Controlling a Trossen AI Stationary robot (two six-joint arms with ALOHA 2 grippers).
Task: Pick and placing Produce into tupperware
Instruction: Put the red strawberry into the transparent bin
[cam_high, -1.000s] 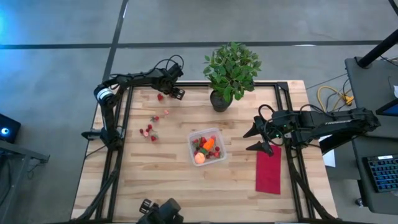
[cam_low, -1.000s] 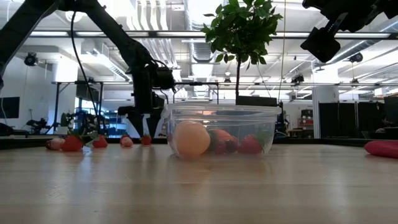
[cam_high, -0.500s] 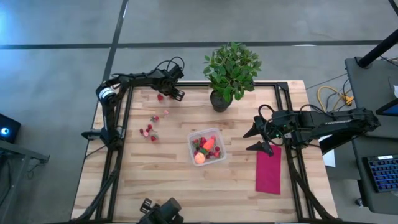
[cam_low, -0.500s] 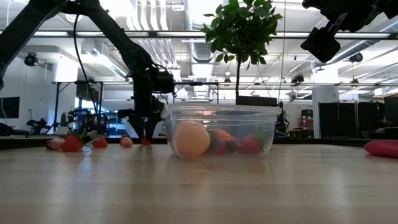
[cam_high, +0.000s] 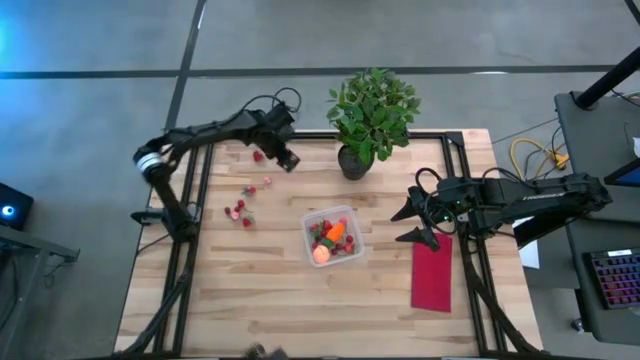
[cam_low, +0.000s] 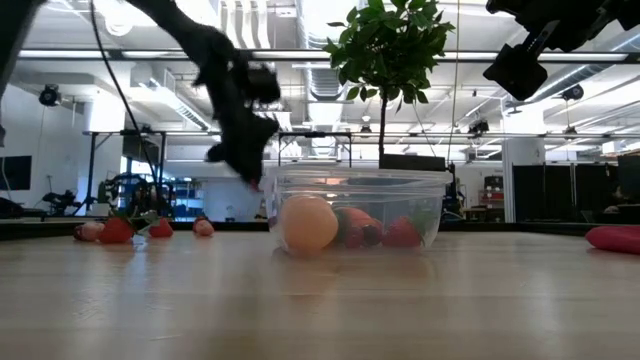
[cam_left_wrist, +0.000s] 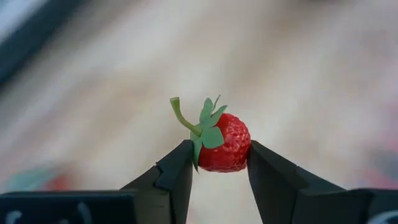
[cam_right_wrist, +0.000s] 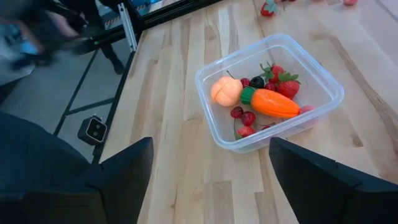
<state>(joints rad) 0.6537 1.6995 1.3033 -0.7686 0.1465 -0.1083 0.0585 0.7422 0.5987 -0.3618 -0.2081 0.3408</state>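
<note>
Pinching a small red strawberry (cam_left_wrist: 225, 144) between its two dark fingers (cam_left_wrist: 177, 174), the left end effector (cam_high: 284, 157) hangs above the tabletop (cam_high: 270, 300), on the far side of the clear tupperware (cam_high: 334, 236) and off toward the left arm's side of it. The fingers stand close together, clamped on the berry's sides, with its green top and stem sticking out beyond the tips. In the low view this end effector (cam_low: 245, 170) is clear of the wood, just beside the tupperware's rim (cam_low: 355, 178).

Inside the tupperware lie an orange carrot (cam_right_wrist: 272, 103) with a green end, a round peach-coloured fruit (cam_right_wrist: 226, 91), and several strawberries packed around them. The tupperware sits near the middle of the tabletop. More loose strawberries (cam_high: 240, 210) lie on the wood on the left arm's side of the tupperware, some close together, others (cam_high: 250, 189) a little farther from it.

A potted plant (cam_high: 372, 112) stands on the far side of the tupperware, and a red cloth (cam_high: 432, 273) lies flat on its other side, toward the right arm.

The right end effector (cam_high: 412, 224) waits beside the tupperware above the red cloth's far end, fingers spread wide and holding nothing.
</note>
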